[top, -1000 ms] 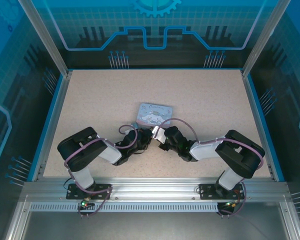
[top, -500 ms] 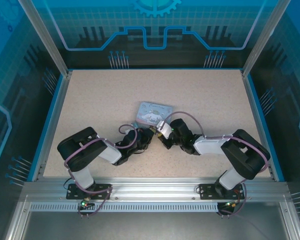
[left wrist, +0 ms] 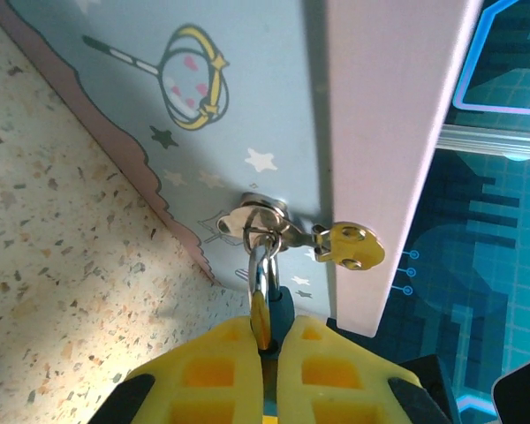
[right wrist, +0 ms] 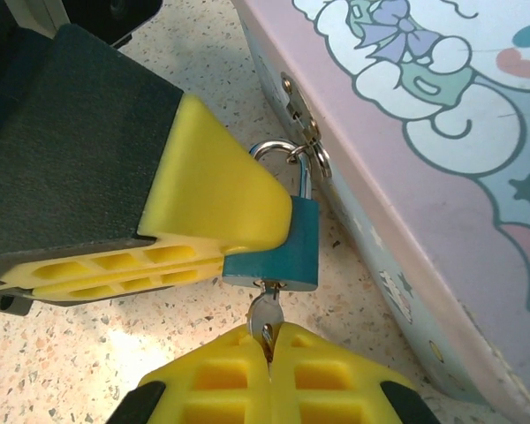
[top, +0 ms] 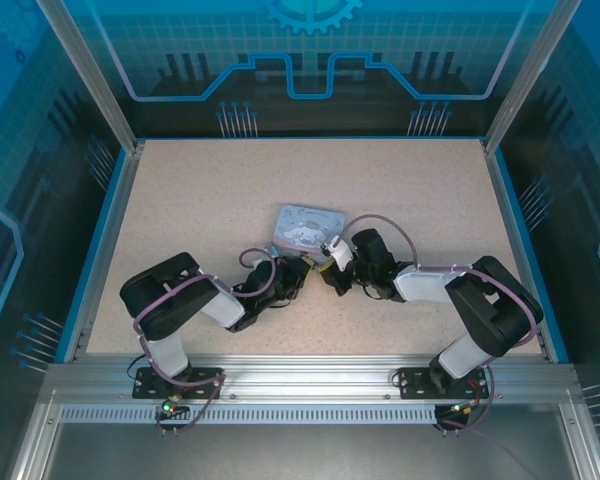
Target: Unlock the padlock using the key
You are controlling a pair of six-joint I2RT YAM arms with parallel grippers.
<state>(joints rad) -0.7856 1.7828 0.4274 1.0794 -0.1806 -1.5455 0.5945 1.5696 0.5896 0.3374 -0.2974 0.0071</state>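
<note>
We see the padlock (right wrist: 278,246), teal-bodied, its steel shackle hooked through the hasp (right wrist: 302,119) of the tin (right wrist: 442,177). Our left gripper (left wrist: 265,340) pinches its body; our right gripper (right wrist: 268,343) pinches the key (right wrist: 265,312), which enters the lock's underside

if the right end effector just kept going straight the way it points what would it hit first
Most likely the padlock: the right end effector is shut on the key, whose tip sits at the padlock's underside, directly ahead with hardly any gap.
</note>
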